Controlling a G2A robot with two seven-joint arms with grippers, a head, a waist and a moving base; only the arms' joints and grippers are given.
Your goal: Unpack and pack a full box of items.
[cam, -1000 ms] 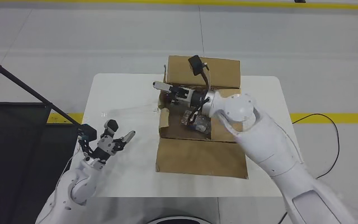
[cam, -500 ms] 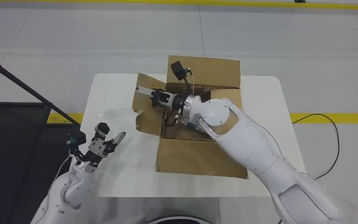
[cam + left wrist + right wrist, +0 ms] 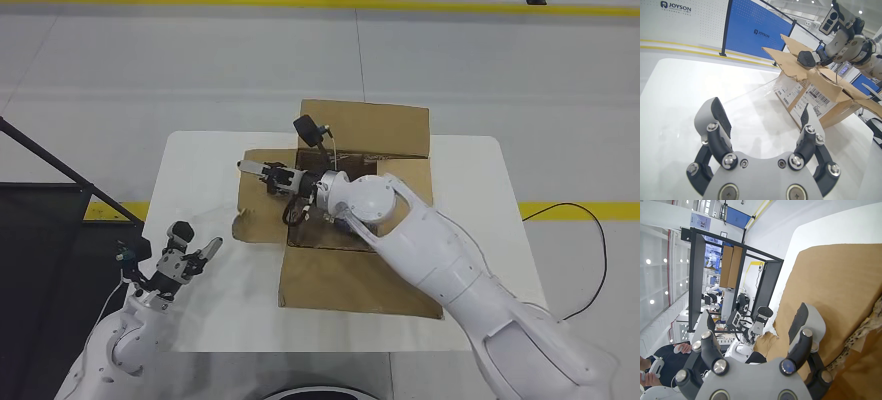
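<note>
An open cardboard box (image 3: 360,282) stands mid-table, its far and near flaps folded out. My right gripper (image 3: 262,169) is open over the torn left flap (image 3: 258,205), which is spread outward past the box's side. In the right wrist view one pad of that gripper (image 3: 755,319) lies against the flap (image 3: 829,279). The arm hides most of the box's inside. My left gripper (image 3: 192,250) hangs open and empty over the table's front left; the left wrist view shows it (image 3: 762,113) facing the labelled box wall (image 3: 815,102), with the right gripper (image 3: 807,58) above it.
The white table (image 3: 200,160) has free room to the left of the box. A clear plastic film (image 3: 768,89) lies on it beside the box wall. A black panel (image 3: 40,260) stands just off the table's left edge.
My right gripper has swept left from inside the box, and the left flap has swung outward with it. My left arm has drawn back towards the front left corner.
</note>
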